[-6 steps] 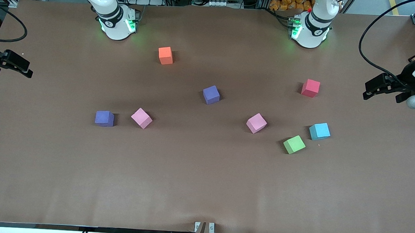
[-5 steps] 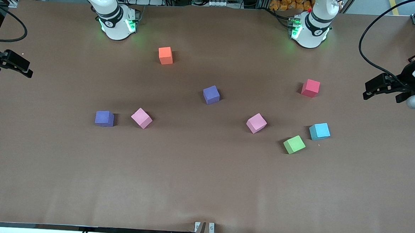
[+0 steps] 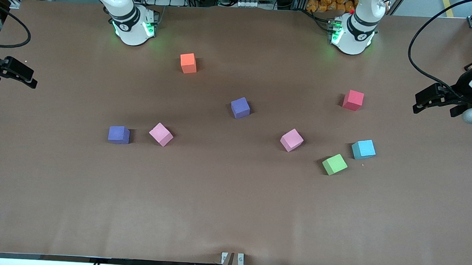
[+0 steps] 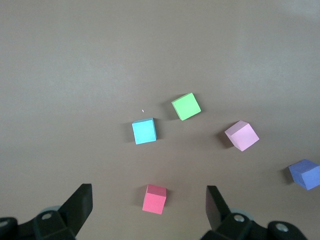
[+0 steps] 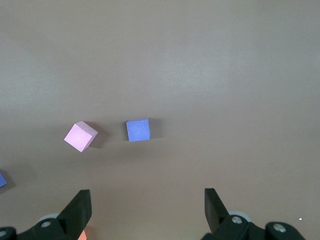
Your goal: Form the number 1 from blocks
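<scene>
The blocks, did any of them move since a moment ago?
No. Nothing visibly changed: all the blocks sit where they were, none touching. The left gripper and right gripper wait open and empty at the table's ends.

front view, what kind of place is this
Probably a robotics lab bench: two arm bases are bolted to a brown-covered table, loose foam cubes such as the green block lie scattered, and cables and aluminium framing line its edges.

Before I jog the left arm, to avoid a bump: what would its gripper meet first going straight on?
Probably the red cube, centred between the open left gripper's fingers; depth is unclear.
</scene>
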Robot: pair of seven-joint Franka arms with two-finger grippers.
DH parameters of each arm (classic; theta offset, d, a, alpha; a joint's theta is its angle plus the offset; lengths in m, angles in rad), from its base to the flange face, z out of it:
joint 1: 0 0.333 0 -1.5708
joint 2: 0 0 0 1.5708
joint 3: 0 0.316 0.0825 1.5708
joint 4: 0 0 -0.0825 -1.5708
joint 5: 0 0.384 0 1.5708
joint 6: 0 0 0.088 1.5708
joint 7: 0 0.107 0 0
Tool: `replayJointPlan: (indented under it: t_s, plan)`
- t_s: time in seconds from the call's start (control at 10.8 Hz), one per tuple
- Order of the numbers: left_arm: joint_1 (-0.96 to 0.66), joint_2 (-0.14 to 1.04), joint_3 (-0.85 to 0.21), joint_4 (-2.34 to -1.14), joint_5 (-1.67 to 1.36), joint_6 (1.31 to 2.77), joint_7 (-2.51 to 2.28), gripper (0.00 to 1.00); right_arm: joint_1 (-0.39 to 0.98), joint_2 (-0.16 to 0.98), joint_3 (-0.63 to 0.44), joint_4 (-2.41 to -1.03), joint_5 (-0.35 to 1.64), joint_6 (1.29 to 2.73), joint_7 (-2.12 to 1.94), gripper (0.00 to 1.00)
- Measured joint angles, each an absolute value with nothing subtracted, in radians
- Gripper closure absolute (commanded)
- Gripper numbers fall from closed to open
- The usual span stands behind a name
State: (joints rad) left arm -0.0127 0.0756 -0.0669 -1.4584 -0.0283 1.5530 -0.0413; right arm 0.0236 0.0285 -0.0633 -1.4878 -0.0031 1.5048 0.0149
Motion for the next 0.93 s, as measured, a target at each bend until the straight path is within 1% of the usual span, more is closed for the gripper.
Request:
replayJointPlan:
  t_s: [0.46, 0.93]
  plan:
    - [-0.019, 0.085, -0.074, -1.462, -0.027, 1.553, -0.045, 0.00, 0.024, 0.029, -0.059, -1.488, -0.003, 1.498, 0.015, 0.00]
    - [-0.026, 0.198, -0.075, -1.469, -0.027, 1.581, -0.099, 0.00, 0.024, 0.029, -0.052, -1.487, -0.003, 1.498, 0.015, 0.00]
